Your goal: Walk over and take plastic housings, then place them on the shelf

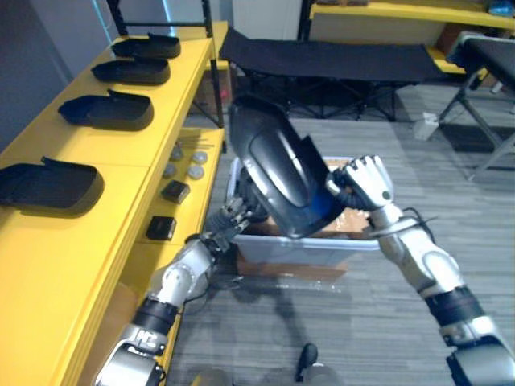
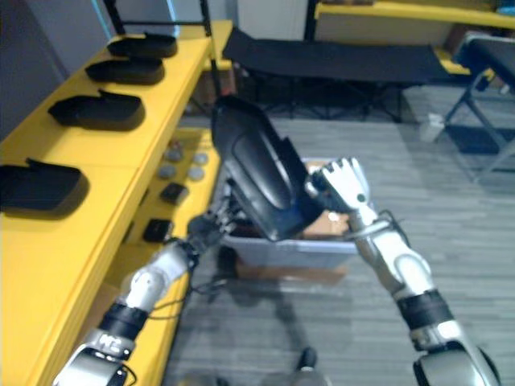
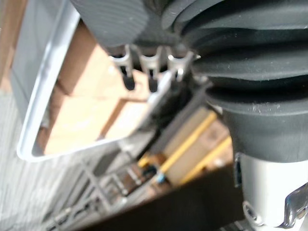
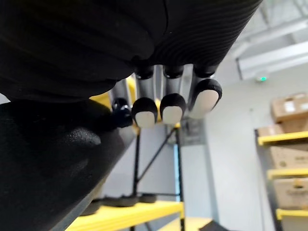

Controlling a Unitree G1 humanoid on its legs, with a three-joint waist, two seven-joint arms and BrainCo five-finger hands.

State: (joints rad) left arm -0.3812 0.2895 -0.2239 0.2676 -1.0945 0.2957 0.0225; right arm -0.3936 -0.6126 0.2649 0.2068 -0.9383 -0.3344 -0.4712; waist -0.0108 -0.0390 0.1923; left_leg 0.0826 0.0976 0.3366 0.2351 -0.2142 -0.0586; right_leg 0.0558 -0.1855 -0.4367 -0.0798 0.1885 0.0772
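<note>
The black plastic housing (image 1: 278, 173) hangs mid-frame over the grey bin (image 1: 306, 248), my right hand (image 1: 368, 183) closed on its right rim, my left hand (image 1: 233, 212) below it (grip I cannot tell). Stiff, light, slick, I judge: hold opposite rims.

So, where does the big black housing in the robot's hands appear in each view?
Left eye view: housing in the centre, tilted, over the grey bin.
Right eye view: centre, slightly left.
Left wrist view: I cannot pick it out surely.
Right wrist view: the smooth black mass against the right hand.
Shared landmark: the bin, also in the right eye and left wrist views.
</note>
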